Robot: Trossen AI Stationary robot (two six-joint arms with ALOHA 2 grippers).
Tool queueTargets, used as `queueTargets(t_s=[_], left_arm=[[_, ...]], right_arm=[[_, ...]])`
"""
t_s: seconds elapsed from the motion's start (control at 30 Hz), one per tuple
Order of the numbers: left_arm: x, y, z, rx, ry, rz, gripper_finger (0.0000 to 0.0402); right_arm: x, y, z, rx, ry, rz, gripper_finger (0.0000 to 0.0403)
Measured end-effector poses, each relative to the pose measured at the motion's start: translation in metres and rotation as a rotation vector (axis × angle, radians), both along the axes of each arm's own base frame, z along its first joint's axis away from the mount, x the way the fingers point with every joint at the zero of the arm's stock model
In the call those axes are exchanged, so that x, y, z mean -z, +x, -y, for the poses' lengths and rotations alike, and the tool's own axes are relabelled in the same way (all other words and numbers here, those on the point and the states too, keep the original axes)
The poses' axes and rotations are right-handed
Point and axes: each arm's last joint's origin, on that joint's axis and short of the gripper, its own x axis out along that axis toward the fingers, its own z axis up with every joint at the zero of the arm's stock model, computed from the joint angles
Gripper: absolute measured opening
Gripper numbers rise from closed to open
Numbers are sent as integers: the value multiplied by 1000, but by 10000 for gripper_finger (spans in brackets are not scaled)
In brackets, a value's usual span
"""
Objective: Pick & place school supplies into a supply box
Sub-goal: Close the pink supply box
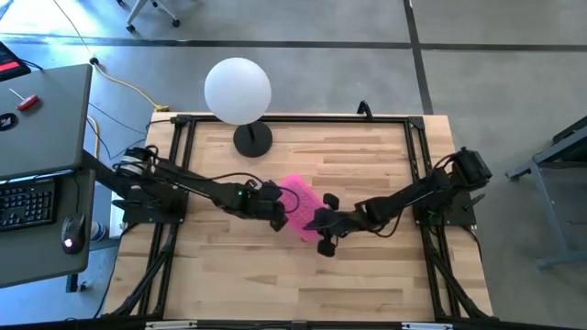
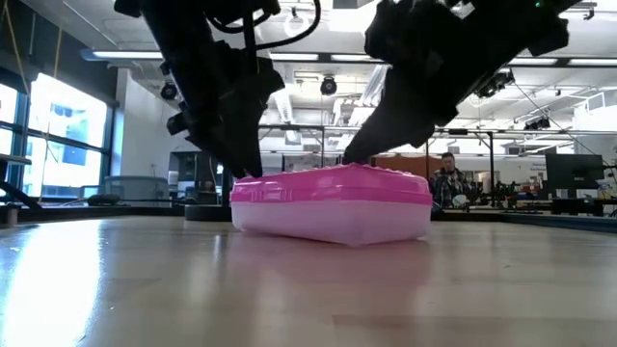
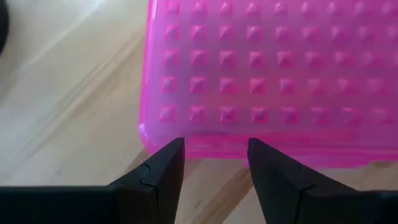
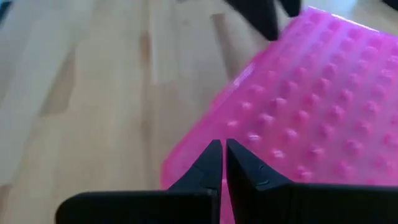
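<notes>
pink-lidded supply box (image 1: pixel 300 209) on counter (image 1: pixel 367 275); left claw (image 3: pixel 214 163) parted at lid edge, right claw (image 4: pixel 222 163) nearly closed, empty, likely steadying lid.

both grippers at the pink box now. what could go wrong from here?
1. The left gripper is open at the edge of the supply box; closing there may catch only the lid rim and slip.
2. The right gripper, nearly shut, rests at the opposite lid edge; pushing could slide the box on the table.
</notes>
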Motion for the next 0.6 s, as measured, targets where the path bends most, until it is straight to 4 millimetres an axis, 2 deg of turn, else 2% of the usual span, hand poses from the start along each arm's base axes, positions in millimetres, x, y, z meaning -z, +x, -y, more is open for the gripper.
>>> queueTargets(t_s=[0.23,0.43,0.53,0.6], left_arm=[[10,3,3,-19,-77,-20,207],[20,7,7,5,-158,-42,207],[21,14,14,33,-188,13,207],[22,11,21,49,-175,-13,207]], right_arm=[[8,-10,-3,16,26,-134,0],[9,-16,-3,12,-6,-180,0],[6,-26,-4,2,-39,-250,0],[2,-37,-5,-23,-74,-307,0]])
